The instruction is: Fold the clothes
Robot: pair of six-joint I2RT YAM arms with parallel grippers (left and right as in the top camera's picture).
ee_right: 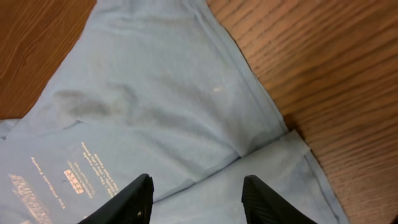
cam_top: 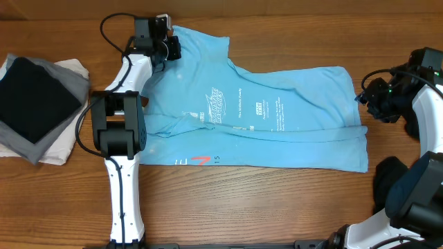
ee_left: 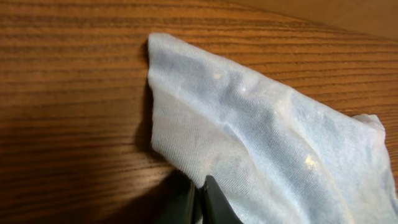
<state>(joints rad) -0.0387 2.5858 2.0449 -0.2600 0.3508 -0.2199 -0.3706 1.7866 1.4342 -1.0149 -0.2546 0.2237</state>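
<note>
Our left fingers (ee_left: 214, 208) are pressed together with no gap showing. The edge of the sky-blue T-shirt (ee_left: 267, 143) of soft knit fabric runs straight down into their tips, so they appear to have it pinched. From that pinch a ridge of cloth rises and spreads out to a rounded corner lying on the brown wood-grain tabletop (ee_left: 74, 93).

From above, this grip sits at the shirt's far left corner, beside the black head of the white-and-black left arm (cam_top: 121, 180).

Our right fingers (ee_right: 127, 202) stand apart and hold nothing. Between them we see blue fabric where one layer overlaps another near a stitched hem. We cannot tell whether the tips touch the cloth. From above they sit at the shirt's right-hand edge, at the end of the black right arm (cam_top: 429, 111).

The T-shirt lies spread sideways across the middle of the tabletop, between the two arms. Its white and dark-blue print faces up near the centre. A long strip along the near edge is folded over and shows a red mark.

Well off to the left, apart from the shirt, a black folded garment (cam_top: 31, 97) rests on a grey folded cloth (cam_top: 24, 149). Both lie on a cream-white cloth (cam_top: 62, 149).

Nothing lies between either pair of fingers and the shirt.
</note>
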